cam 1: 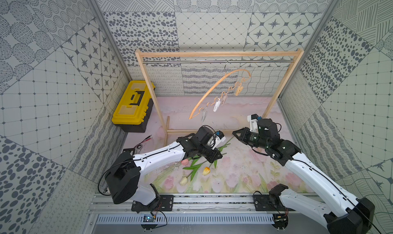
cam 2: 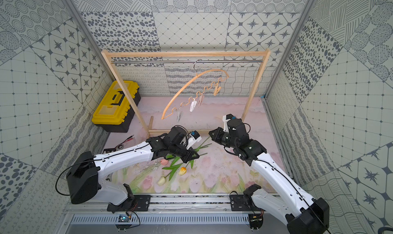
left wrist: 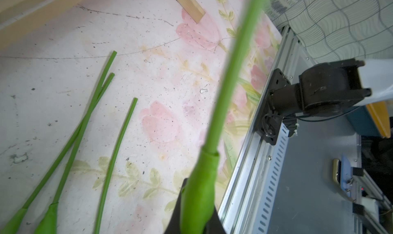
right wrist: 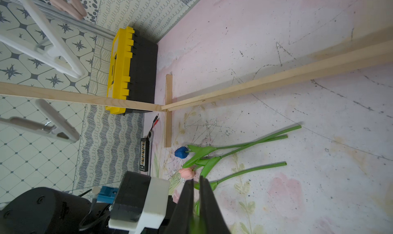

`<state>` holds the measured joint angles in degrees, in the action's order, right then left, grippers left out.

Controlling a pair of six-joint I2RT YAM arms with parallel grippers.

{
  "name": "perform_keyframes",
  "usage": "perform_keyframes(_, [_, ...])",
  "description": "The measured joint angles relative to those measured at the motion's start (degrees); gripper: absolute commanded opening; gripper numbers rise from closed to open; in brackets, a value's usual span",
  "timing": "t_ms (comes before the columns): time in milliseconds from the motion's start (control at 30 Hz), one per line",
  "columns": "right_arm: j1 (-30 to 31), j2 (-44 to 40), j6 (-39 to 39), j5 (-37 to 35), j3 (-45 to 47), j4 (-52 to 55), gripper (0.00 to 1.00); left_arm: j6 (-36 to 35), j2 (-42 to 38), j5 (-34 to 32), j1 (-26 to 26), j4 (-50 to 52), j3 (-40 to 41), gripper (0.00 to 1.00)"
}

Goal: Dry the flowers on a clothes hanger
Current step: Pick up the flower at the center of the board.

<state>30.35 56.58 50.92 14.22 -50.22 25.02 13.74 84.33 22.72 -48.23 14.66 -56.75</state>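
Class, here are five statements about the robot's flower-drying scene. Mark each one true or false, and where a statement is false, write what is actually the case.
1. The clothes hanger hangs from the steel rod. True.
2. A flower is already pinned in one of the clips. False: all the clips hang empty.
3. The left tool is shut on a green flower stem. True.
4. The yellow toolbox stands open. False: its lid is closed.
5. The blue tulip head lies on the mat. True.
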Motion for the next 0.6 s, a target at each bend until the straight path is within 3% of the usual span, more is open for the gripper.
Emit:
perform_keyframes(167, [2.3, -1.4, -1.6, 0.9, 0.9, -0.5, 0.41, 5.9, -0.3, 2.0, 0.0, -5.5, 3.1, 0.00])
perform_keyframes(367, [8.5, -1.8, -2.4, 0.1, 2.4, -1.7, 0.33, 11.1, -0.3, 3.8, 0.0, -10.8, 5.0, 0.00])
perform_keyframes(600, [10.6, -2.0, -1.9, -1.9, 5.9, -2.5, 0.32, 14.6, -0.8, 5.3, 0.0, -14.5, 5.6, 0.00])
